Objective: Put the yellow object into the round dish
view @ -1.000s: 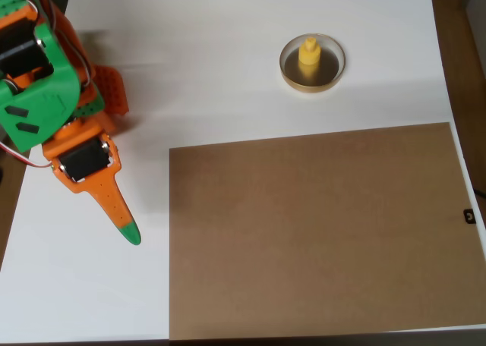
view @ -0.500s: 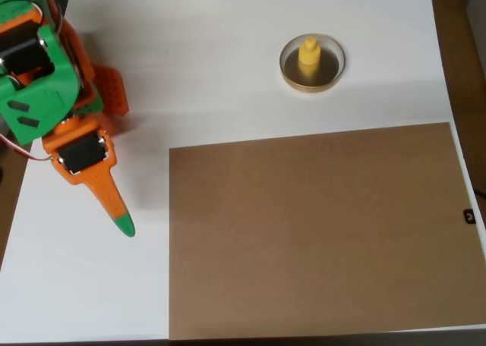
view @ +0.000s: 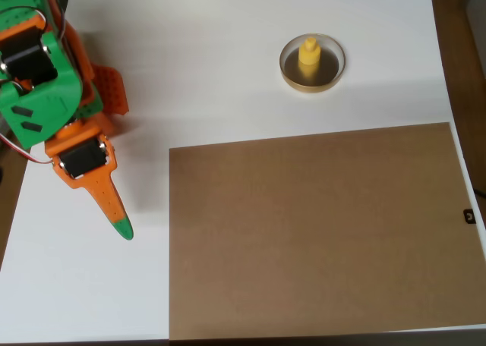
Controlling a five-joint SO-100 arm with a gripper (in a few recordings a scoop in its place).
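The yellow object (view: 309, 55) stands upright inside the round dish (view: 312, 87) at the upper right of the white table. My gripper (view: 121, 227) is far off at the left edge, near the table's front left, well apart from the dish. One orange finger with a green tip (view: 122, 229) points down and to the right. The other finger is hidden beneath it, so the jaws' gap cannot be seen. Nothing shows in the gripper.
A large flat brown board (view: 319, 232) covers the lower right of the white table (view: 213, 50). The green and orange arm body (view: 42, 88) fills the upper left corner. Dark floor lies beyond the table's right edge.
The arm has drawn back a little to the left, and the green fingertip has shifted left and slightly up. The yellow object and dish have not moved.
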